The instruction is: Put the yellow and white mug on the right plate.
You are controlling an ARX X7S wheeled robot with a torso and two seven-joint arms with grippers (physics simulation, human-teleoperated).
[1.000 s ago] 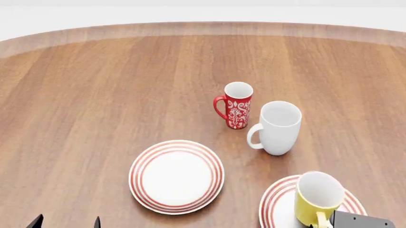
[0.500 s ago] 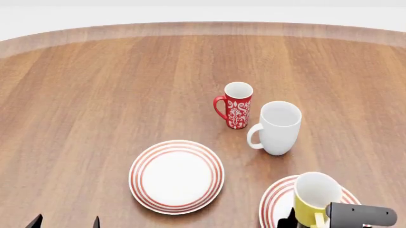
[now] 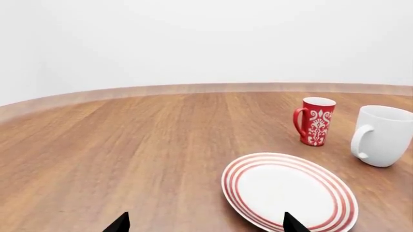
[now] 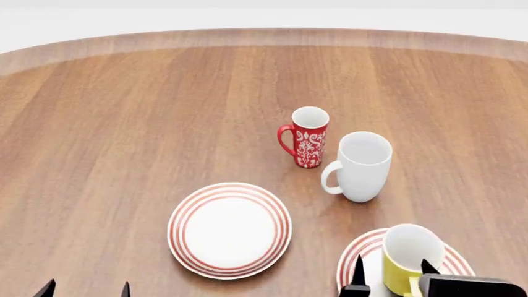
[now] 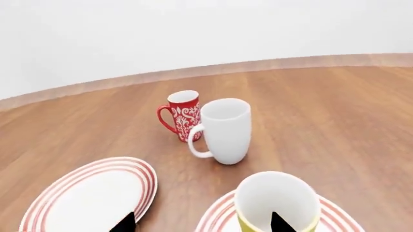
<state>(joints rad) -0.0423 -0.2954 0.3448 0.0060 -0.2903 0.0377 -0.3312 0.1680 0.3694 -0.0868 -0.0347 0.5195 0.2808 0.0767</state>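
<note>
The right end effector now stands with its two dark fingertips spread apart, one left of the mug and the other in front of its near side, touching nothing that can be made out. Half a second ago it was already open at the mug's near side; a second ago it sat lower and further right, still on the mug. So it has let go. The mug stands upright on the right plate, slightly toward the plate's far edge, its white inside showing in the right wrist view. By the look of it the placing is done, and what remains is to draw the arm back without knocking the mug.

The left end effector is open and empty, low over the bench near the left plate. The white mug and red mug stand beyond, unmoved.
</note>
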